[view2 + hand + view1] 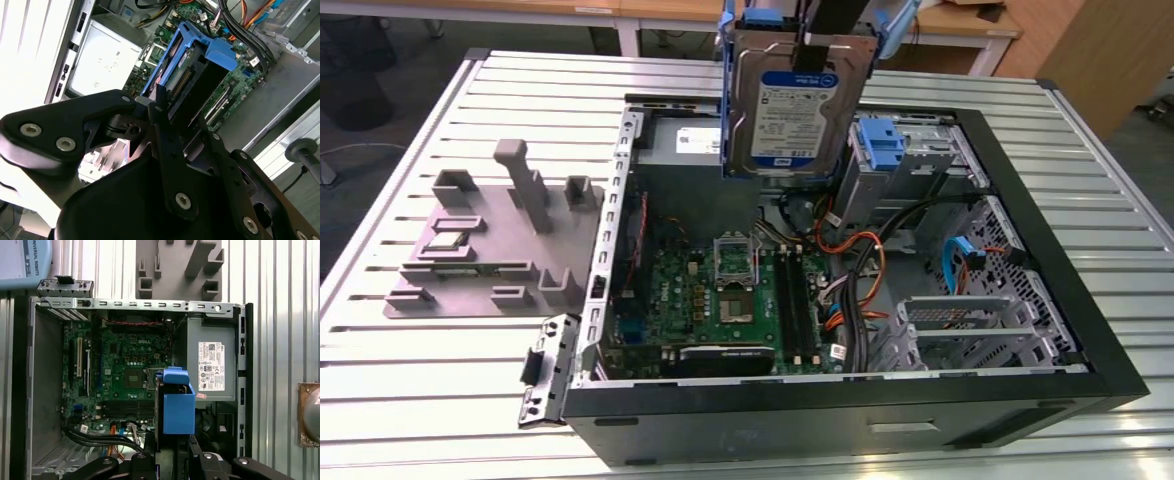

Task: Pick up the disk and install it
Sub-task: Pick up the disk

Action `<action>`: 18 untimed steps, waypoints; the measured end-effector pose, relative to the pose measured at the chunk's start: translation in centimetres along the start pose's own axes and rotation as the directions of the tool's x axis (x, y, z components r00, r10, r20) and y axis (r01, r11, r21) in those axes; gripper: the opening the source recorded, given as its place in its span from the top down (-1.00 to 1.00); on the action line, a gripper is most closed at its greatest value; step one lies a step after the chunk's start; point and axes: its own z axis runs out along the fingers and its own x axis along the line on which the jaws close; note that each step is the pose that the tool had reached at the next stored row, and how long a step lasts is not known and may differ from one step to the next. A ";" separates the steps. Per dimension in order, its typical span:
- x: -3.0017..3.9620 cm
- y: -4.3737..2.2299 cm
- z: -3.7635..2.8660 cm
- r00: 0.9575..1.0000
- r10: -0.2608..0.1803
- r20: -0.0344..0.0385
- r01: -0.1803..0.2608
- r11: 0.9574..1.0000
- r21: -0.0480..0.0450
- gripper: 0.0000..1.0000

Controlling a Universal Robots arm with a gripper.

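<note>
The disk, a silver drive with a white-and-blue label and a blue bracket round its edges, hangs upright above the back of the open computer case. My gripper is shut on its upper end. In the second wrist view the disk shows edge-on between the black fingers, over the motherboard. In the first wrist view its blue bracket sticks out from the gripper, beside the power supply.
Inside the case lie the green motherboard, a grey power-supply box, loose cables and a metal drive bay with another blue bracket. A grey fixture block stands on the slatted table at the exterior view's left.
</note>
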 end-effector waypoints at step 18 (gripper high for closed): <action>4.43 -0.40 -0.26 1.000 0.000 0.000 0.000 1.000 0.000 0.30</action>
